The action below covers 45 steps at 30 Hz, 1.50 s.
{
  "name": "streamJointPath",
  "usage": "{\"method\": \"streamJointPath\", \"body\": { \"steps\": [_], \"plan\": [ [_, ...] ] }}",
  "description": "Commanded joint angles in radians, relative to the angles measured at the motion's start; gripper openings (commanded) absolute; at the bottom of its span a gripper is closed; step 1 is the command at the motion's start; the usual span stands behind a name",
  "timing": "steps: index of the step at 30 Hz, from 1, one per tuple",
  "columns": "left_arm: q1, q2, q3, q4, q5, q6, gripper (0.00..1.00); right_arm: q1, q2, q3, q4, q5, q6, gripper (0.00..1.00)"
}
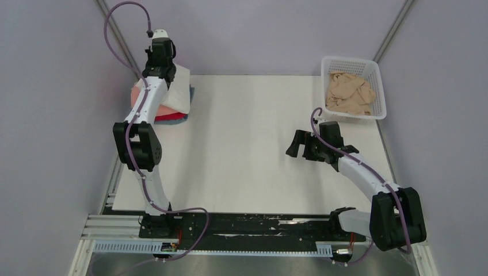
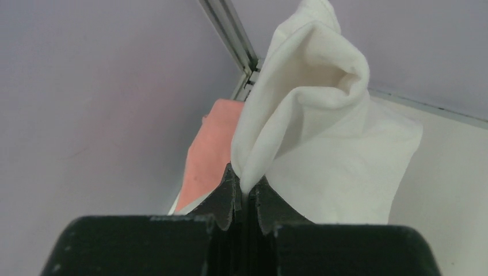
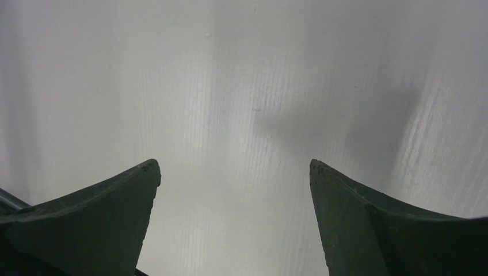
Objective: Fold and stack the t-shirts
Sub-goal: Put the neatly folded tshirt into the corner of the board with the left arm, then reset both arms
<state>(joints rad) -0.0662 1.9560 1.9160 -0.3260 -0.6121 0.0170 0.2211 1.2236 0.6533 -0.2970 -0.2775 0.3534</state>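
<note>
A folded white t-shirt (image 1: 178,92) lies on top of a stack at the table's far left corner, over a salmon-pink shirt (image 1: 136,95), a red shirt (image 1: 170,117) and a blue-grey shirt (image 1: 190,92). My left gripper (image 1: 163,73) is shut on a bunched edge of the white shirt (image 2: 322,138), lifting it; its tip (image 2: 246,185) shows the cloth pinched, with the salmon-pink shirt (image 2: 210,149) below. A beige-tan shirt (image 1: 348,93) lies crumpled in the basket. My right gripper (image 1: 296,145) is open and empty over bare table (image 3: 233,172).
The white lattice basket (image 1: 380,86) stands at the far right corner. Grey walls close in the back and both sides. The white table top (image 1: 241,144) runs between the two arms.
</note>
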Motion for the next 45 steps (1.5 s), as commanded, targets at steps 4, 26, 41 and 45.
{"method": "streamJointPath", "body": {
  "steps": [4,26,41,45],
  "plan": [
    [0.113,0.114,0.060,0.001,0.067,-0.070,0.00,-0.003,0.006,0.017,0.024,0.029,-0.010,1.00],
    [0.205,0.051,0.069,-0.204,0.196,-0.264,1.00,-0.003,-0.064,0.026,-0.008,0.075,-0.004,1.00],
    [-0.088,-0.862,-0.955,0.054,0.439,-0.645,1.00,-0.003,-0.461,-0.098,-0.099,0.229,0.061,1.00],
    [-0.261,-1.041,-1.222,0.092,0.493,-0.733,1.00,-0.003,-0.564,-0.156,-0.123,0.295,0.112,1.00]
  ]
}}
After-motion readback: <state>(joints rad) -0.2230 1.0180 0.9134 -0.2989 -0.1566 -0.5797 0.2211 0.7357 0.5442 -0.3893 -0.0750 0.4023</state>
